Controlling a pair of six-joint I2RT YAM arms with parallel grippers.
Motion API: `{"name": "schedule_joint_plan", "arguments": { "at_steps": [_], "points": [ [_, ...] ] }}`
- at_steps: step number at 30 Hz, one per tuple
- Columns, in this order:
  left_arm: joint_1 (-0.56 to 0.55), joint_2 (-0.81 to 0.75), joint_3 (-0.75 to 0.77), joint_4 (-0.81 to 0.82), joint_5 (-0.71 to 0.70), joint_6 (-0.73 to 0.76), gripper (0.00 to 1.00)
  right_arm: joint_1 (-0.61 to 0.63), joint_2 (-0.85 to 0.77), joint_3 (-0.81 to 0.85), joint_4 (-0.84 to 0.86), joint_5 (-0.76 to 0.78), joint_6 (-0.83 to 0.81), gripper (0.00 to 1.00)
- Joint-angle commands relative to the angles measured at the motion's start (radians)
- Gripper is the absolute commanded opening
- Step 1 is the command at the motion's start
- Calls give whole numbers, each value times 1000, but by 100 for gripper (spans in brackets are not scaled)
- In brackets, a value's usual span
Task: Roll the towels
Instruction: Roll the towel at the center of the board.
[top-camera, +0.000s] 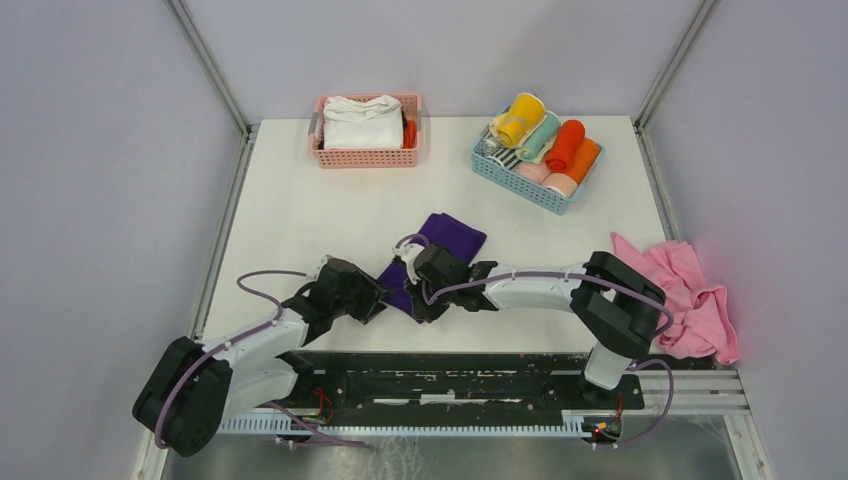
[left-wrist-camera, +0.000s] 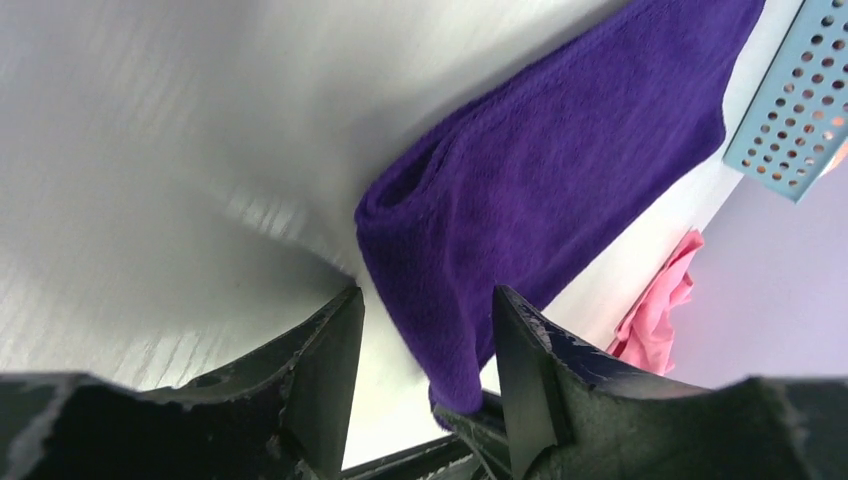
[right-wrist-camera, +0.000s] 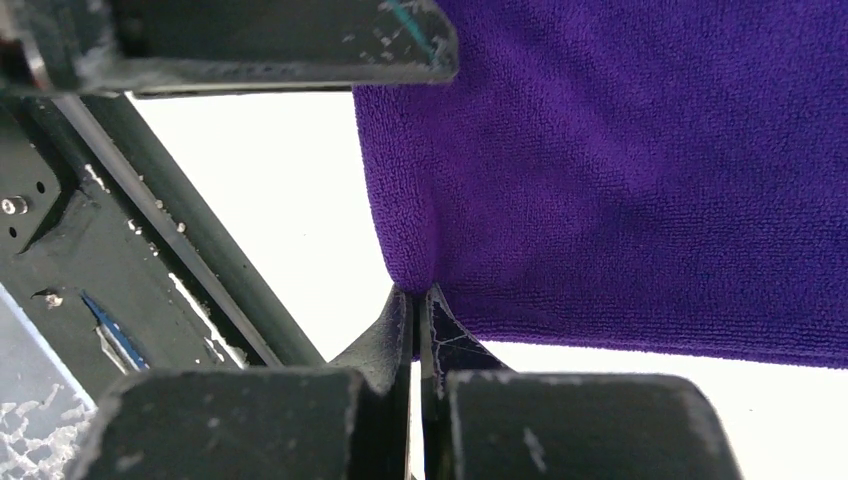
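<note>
Towel in work: purple towel lies flat on the table, slanting from the near middle up toward the right (one layer folded over another at its near-left corner, as the left wrist view shows).
Near edge of towel: close to the black rail along the table's front, with a strip of white surface between them in the right wrist view.
Right gripper: clenched on the towel's near hem, its two tips pressed together with a pinch of purple cloth between them.
Left gripper: jaws apart, one finger on each side of the towel's near-left folded corner; I cannot tell whether either finger touches the cloth.
Arms: both reach in low from the front, and the two grippers sit just beside each other at the same end of the towel.
Room to the left: white tabletop runs from the towel's left edge to the table's left side.
Room beyond: a band of white surface lies between the towel's far corner and the two baskets.
Pink basket: far left of middle, holding folded white cloths.
Blue basket: far right, packed with rolls, the yellow towel rolled at its far end.
Right edge: pink cloth lies crumpled, draped over the table's side, well apart from the purple towel.
</note>
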Motion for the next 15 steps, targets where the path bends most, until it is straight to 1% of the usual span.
{"name": "schedule_joint_plan", "arguments": {
  "at_steps": [1,6,7,9,11,15],
  "points": [
    [-2,46,39,-4,-114,-21,56,-1,-45,-5,26,-36,-1,1],
    [1,45,85,-109,-196,28,44,-2,-54,-10,9,-60,-3,0],
    [4,37,90,-131,-214,36,41,-3,-55,-8,7,-68,-2,0],
    [10,15,103,-183,-253,57,31,-11,-56,-8,6,-88,4,0],
    [12,-5,126,-221,-283,91,24,-27,-52,-6,12,-125,18,1],
    [13,5,185,-277,-306,173,18,-68,-29,-2,28,-241,60,1]
  ]
}}
